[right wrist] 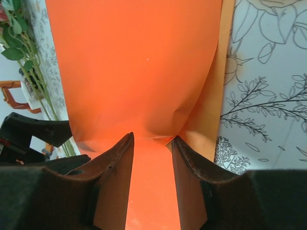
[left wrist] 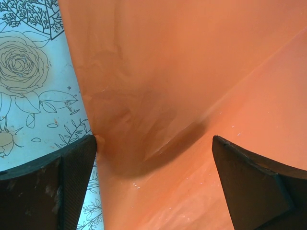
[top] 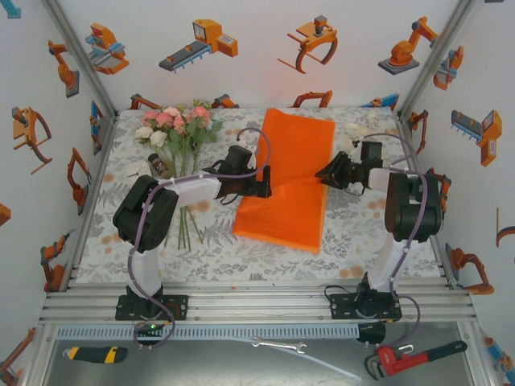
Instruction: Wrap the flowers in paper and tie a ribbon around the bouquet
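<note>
Both parted, left gripper (top: 269, 183) and right gripper (top: 323, 175) flank paper (top: 291, 153) (flowers (top: 173, 125) lie leftward).

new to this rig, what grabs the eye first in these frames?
The large bright orange sheet of thin paper lies in the middle of the table, bent across its middle. The left gripper and right gripper flank it at that bend, both with jaws apart. A small bunch of pink and cream roses with long green stems lies at the table's far left.
</note>
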### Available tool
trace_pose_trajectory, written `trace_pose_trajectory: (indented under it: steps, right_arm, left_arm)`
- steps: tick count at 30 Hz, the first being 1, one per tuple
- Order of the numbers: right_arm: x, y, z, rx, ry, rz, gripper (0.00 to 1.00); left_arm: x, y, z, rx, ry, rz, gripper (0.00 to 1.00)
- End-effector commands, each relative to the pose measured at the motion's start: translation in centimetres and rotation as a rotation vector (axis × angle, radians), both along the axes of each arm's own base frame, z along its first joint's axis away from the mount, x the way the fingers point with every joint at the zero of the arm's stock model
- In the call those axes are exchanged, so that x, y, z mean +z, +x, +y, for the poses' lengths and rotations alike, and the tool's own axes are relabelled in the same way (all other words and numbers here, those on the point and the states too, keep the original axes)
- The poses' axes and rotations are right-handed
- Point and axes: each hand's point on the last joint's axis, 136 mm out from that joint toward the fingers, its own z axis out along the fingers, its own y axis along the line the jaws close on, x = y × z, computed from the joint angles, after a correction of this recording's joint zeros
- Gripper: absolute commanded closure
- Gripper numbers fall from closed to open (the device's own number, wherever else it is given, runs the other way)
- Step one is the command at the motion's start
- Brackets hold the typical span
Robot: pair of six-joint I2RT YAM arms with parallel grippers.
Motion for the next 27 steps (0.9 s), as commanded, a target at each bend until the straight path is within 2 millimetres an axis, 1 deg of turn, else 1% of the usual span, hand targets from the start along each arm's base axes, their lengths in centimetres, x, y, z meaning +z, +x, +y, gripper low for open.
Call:
trace_pose_trajectory:
  steps: [1,3,8,13,15,18,21,22,23,25,26,27]
  right_arm:
    - [2.5,0.4,0.1,0.002,0.031,-0.078,0.6]
    - [2.4,0.5,-0.2,-0.015,0.021,-0.072,0.64]
    - [1.9,0.8,-1.1,-0.059,-0.028,-0.068,0.87]
    - [1.7,0.9,-1.7,-0.082,-0.06,-0.062,0.96]
    - [2.0,0.9,-1.8,-0.084,-0.063,-0.066,1.0]
    - [2.7,0.8,-1.9,-0.093,-0.075,-0.08,1.0]
    - [3.2,0.3,-2.5,-0.106,-0.12,-0.077,1.0]
    - [3.0,0.0,-3.3,-0.126,-0.164,-0.062,0.91]
    - [2.9,-0.3,-3.9,-0.136,-0.207,-0.052,0.71]
    - [2.6,-0.5,-4.9,-0.139,-0.256,-0.03,0.47]
    - [2.4,-0.4,-5.1,-0.132,-0.254,-0.02,0.41]
    - [2.2,-0.4,-5.2,-0.126,-0.239,-0.012,0.39]
  left_arm:
    - [-2.7,-1.4,0.1,-0.031,0.036,0.075,0.0]
    - [-2.7,-1.4,0.1,-0.031,0.037,0.076,0.0]
    - [-2.6,-1.5,0.1,-0.03,0.034,0.076,0.0]
    - [-2.2,-1.5,0.1,-0.029,0.022,0.07,0.01]
    - [-1.9,-1.6,0.2,-0.029,0.019,0.067,0.01]
    - [-0.4,-1.6,0.3,-0.029,0.004,0.04,0.02]
    - [2.0,-1.8,0.5,-0.03,-0.023,-0.001,0.02]
    - [2.7,-1.9,0.5,-0.03,-0.037,-0.02,0.02]
    - [3.0,-1.9,0.6,-0.027,-0.041,-0.028,0.02]
    - [2.9,-1.9,1.0,-0.015,-0.024,-0.031,0.02]
    - [2.6,-1.8,1.2,-0.008,-0.012,-0.028,0.02]
    - [2.3,-1.8,1.3,-0.007,-0.002,-0.024,0.02]
